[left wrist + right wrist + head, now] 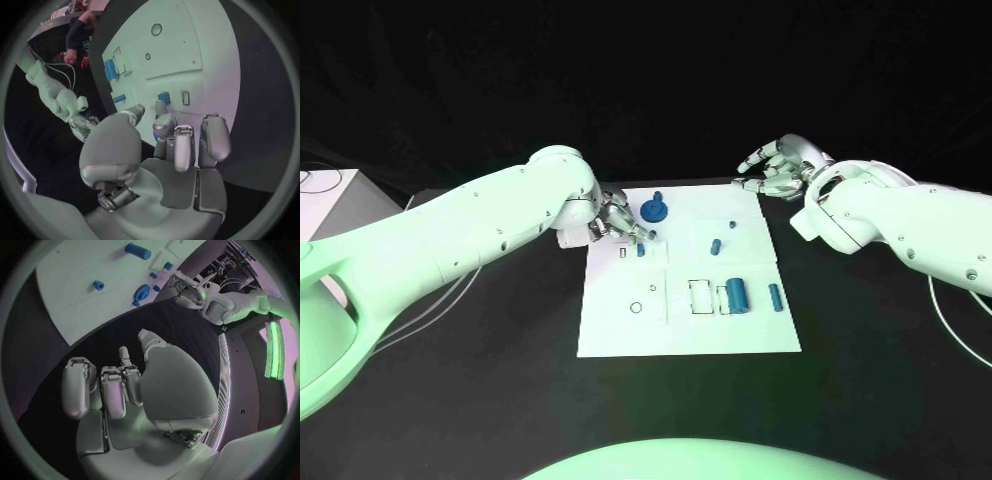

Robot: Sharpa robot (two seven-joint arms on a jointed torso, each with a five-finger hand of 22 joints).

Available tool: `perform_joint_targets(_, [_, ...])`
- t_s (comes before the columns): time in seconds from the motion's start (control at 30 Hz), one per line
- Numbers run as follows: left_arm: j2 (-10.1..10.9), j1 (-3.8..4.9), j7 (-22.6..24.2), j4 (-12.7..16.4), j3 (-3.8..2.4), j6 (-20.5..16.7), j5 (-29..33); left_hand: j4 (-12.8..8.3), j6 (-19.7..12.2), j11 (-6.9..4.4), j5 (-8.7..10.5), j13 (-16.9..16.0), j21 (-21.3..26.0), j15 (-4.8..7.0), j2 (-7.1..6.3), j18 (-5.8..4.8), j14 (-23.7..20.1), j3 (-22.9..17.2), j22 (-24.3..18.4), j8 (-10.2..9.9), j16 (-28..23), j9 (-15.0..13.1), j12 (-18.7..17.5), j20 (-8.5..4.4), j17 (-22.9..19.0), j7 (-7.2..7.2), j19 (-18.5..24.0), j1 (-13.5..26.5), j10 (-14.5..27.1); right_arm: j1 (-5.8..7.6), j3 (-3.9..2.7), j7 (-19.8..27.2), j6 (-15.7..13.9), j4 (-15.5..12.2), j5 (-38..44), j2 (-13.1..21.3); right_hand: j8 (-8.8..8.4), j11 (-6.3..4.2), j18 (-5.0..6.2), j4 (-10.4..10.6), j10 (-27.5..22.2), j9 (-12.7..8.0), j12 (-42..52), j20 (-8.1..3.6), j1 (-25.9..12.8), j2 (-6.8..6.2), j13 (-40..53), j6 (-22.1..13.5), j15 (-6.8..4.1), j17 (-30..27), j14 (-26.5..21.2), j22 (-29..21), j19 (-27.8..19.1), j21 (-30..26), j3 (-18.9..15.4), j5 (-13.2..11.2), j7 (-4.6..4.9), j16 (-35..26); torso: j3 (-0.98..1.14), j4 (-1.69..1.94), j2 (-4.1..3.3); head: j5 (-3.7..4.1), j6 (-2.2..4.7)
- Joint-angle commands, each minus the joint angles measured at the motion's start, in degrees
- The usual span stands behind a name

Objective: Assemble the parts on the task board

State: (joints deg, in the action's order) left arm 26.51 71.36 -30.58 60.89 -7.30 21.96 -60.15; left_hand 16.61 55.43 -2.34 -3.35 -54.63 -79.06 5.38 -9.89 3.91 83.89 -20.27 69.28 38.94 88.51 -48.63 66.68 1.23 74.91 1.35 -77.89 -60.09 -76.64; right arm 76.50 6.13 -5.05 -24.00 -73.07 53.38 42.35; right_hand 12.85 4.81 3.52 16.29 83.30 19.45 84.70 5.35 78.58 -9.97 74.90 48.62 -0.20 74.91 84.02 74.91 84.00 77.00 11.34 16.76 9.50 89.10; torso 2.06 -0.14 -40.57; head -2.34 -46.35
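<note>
A black table carried the white task board, set square before the robot so both arms could reach it. The left robot hand hovered at the board's far left corner, fingers loosely spread and holding nothing — apparently lined up over a small blue peg. The right robot hand waited off the far right corner, fingers curled, empty. A blue gear and a blue cylinder lay on the board.

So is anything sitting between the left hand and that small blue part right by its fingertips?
Nothing visible does. The left hand hovers at the task board's far left edge, with the small blue part just beyond its fingertips and bare white plate between.
</note>
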Motion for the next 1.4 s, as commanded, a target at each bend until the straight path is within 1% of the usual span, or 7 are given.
perform_joint_targets(0.03, [0.42, 0.04, 0.26, 0.79, -0.84, -0.75, 0.63, 0.05, -1.9, 0.7, 0.25, 3.58, 2.04, -0.76, 0.43, 1.17, 4.27, 1.45, -3.14, -0.85, -2.21, -0.02, -2.68, 0.43, 9.71, 0.83, 2.19, -1.4, 2.91, -0.06, -0.03, 0.69, 0.31, 0.03, -0.08, 0.04, 0.26, -0.04, -0.36, -0.04, 0.11, -0.08, 0.19, 0.18, -0.39, -0.18, 9.25, -0.37, 0.3, 12.56, 5.36, 3.86, 2.46, -0.19, 0.27, 0.22, 0.16, -0.27, 0.01, 0.02, -0.04, 0.04, 0.22])
perform_joint_targets(0.2, [1.61, 0.08, 0.62, 1.33, -2.28, -2.14, 1.06, 0.08, -7.54, 3.45, 0.18, 17.72, 8.29, -2.95, 2.0, 2.83, 0.28, 3.82, -11.99, -6.41, -8.36, 3.1, -13.83, 2.47, 1.44, 3.89, 8.06, -4.43, 13.75, -0.09, -0.03, 0.65, 0.28, 0.04, -0.1, 0.13, 0.26, -0.04, -0.36, -0.04, 0.12, -0.09, 0.19, 0.18, -0.39, -0.18, 9.25, -0.37, 0.3, 12.55, 5.36, 3.86, 2.46, -0.19, 0.27, 0.22, 0.16, -0.27, 0.05, 0.06, 0.05, 0.08, 0.5])
perform_joint_targets(0.43, [3.12, 0.1, 1.42, 1.48, -3.68, -6.34, 1.55, 0.02, -12.25, 5.49, 0.11, 20.83, 9.28, -4.81, 4.16, 3.12, 0.02, 6.52, -12.68, -19.76, -8.06, 13.37, -15.75, 4.48, 0.53, 6.4, 7.9, -9.46, 13.84, -0.11, -0.03, 0.65, 0.28, 0.03, -0.11, 0.25, 0.25, -0.03, -0.35, -0.03, 0.14, -0.1, 0.21, 0.18, -0.42, -0.2, 9.26, -0.42, 0.3, 12.41, 5.32, 3.83, 2.45, -0.23, 0.32, 0.24, 0.17, -0.34, -0.02, 0.01, -0.06, 0.09, 1.24])
perform_joint_targets(0.6, [3.71, 0.09, 2.15, 1.69, -4.19, -8.7, 1.66, 0.01, -14.22, 5.49, 0.08, 21.43, 8.99, -4.83, 4.58, 3.05, 0.26, 7.05, -12.15, -23.19, -7.59, 16.56, -15.68, 4.54, 0.75, 6.64, 7.38, -11.32, 13.66, -0.13, -0.03, 0.66, 0.29, 0.0, -0.14, 0.36, 0.25, -0.03, -0.35, -0.03, 0.14, -0.1, 0.21, 0.18, -0.42, -0.2, 9.26, -0.42, 0.3, 12.41, 5.32, 3.83, 2.45, -0.23, 0.32, 0.24, 0.17, -0.34, -0.01, -0.04, -0.12, 0.03, 1.65])
perform_joint_targets(0.77, [4.22, 0.09, 3.47, 1.78, -4.96, -12.21, 1.64, 0.07, -14.07, 4.72, 0.06, 21.71, 8.48, -4.28, 4.94, 2.95, 0.68, 7.38, -11.38, -23.94, -7.05, 17.8, -15.58, 4.18, 1.31, 6.44, 6.68, -11.69, 13.29, -0.15, -0.03, 0.67, 0.25, -0.08, -0.17, 0.55, 0.25, -0.03, -0.35, -0.03, 0.14, -0.1, 0.21, 0.18, -0.42, -0.2, 9.26, -0.42, 0.3, 12.41, 5.32, 3.83, 2.45, -0.23, 0.32, 0.24, 0.17, -0.34, 0.03, -0.02, -0.17, -0.06, 2.2])
perform_joint_targets(0.97, [4.23, 0.1, 3.84, 0.45, -5.27, -14.95, 0.74, 0.11, -7.27, 5.42, -0.02, 22.52, 8.77, -4.69, 5.62, 2.94, 0.73, 7.53, -11.73, -20.26, -7.1, 18.41, -15.5, 4.31, 0.79, 6.44, 6.47, -11.86, 13.11, -0.16, -0.03, 0.65, 0.08, -0.26, -0.18, 0.82, 0.25, -0.03, -0.35, -0.03, 0.14, -0.1, 0.21, 0.18, -0.42, -0.2, 9.26, -0.42, 0.3, 12.41, 5.32, 3.83, 2.45, -0.23, 0.32, 0.24, 0.17, -0.34, 0.08, 0.08, -0.23, -0.15, 2.7])
perform_joint_targets(1.4, [1.17, 0.28, 3.67, -6.51, -5.28, -14.49, -1.68, 0.12, -7.48, 5.53, -0.01, 22.63, 8.66, -4.75, 5.6, 2.89, 0.82, 7.52, -11.52, -19.95, -6.95, 18.5, -15.41, 4.38, 0.95, 6.56, 6.3, -11.79, 13.09, -0.14, -0.03, 0.65, -0.18, -0.66, -0.18, 1.09, 0.25, -0.03, -0.35, -0.03, 0.14, -0.1, 0.21, 0.18, -0.42, -0.2, 9.26, -0.42, 0.3, 12.41, 5.32, 3.83, 2.45, -0.23, 0.32, 0.24, 0.17, -0.34, 0.04, -0.07, -0.35, -0.51, 3.22])
